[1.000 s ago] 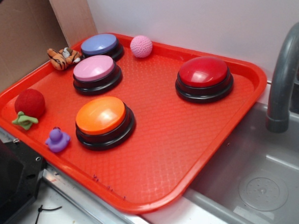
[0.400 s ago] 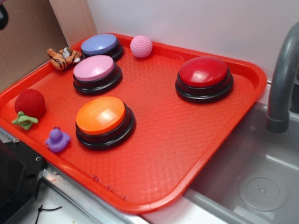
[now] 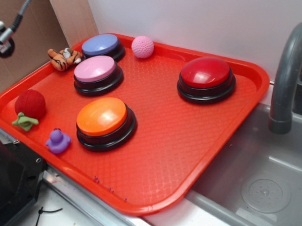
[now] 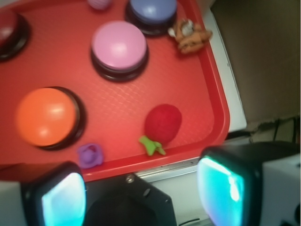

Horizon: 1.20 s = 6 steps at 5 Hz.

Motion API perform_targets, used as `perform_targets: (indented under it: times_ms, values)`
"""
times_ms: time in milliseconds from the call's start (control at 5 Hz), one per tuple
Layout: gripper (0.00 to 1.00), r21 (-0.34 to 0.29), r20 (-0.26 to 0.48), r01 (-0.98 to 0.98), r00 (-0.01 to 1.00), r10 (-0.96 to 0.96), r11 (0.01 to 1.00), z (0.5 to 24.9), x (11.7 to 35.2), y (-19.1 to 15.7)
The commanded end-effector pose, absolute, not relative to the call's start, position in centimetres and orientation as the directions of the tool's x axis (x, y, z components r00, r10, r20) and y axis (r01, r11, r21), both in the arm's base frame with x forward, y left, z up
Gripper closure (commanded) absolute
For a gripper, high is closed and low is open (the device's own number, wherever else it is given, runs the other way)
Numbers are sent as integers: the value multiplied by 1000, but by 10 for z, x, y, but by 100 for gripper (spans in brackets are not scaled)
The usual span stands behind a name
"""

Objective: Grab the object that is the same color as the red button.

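A red plastic tray [image 3: 226,125] holds everything, and the orange button [image 3: 102,117] near its front edge serves as the landmark here. The fuzzy dark-red ball [image 3: 30,104], with a light-green leafy piece at its base, lies to the left of the orange button, close to the tray's left rim and touching nothing else. A small purple duck [image 3: 58,141] sits just left and in front of the orange button. Behind the orange button stands the pink button [image 3: 96,71], and behind that a blue button [image 3: 102,45]. The red button [image 3: 206,75] stands well to the right and back of the orange button. A pink crocheted ball [image 3: 142,46] and a toy tiger [image 3: 63,57] lie far behind it. The tool [image 4: 141,188] hangs high above the tray's left edge, its two fingers spread wide apart and empty, with the dark-red ball showing between them from above.
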State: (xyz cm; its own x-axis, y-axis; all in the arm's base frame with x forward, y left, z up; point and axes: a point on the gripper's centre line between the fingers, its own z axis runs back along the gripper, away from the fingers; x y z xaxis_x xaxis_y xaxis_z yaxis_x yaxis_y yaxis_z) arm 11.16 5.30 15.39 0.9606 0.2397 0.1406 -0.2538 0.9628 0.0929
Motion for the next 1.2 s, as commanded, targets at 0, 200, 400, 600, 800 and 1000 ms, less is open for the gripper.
perform_targets:
  times_ms: [0, 200, 400, 600, 800, 1000]
  values:
    - [0, 121, 102, -355, 934, 344, 927, 108, 118, 79]
    - [0, 174, 74, -375, 927, 367, 911, 84, 117, 90]
    - [0, 164, 46, -385, 923, 383, 908, 62, 119, 100]
    - [0, 186, 45, -376, 926, 374, 908, 48, 122, 102]
    - [0, 172, 27, -372, 927, 374, 912, 39, 125, 107]
    - [0, 170, 33, -363, 931, 363, 916, 35, 127, 105]
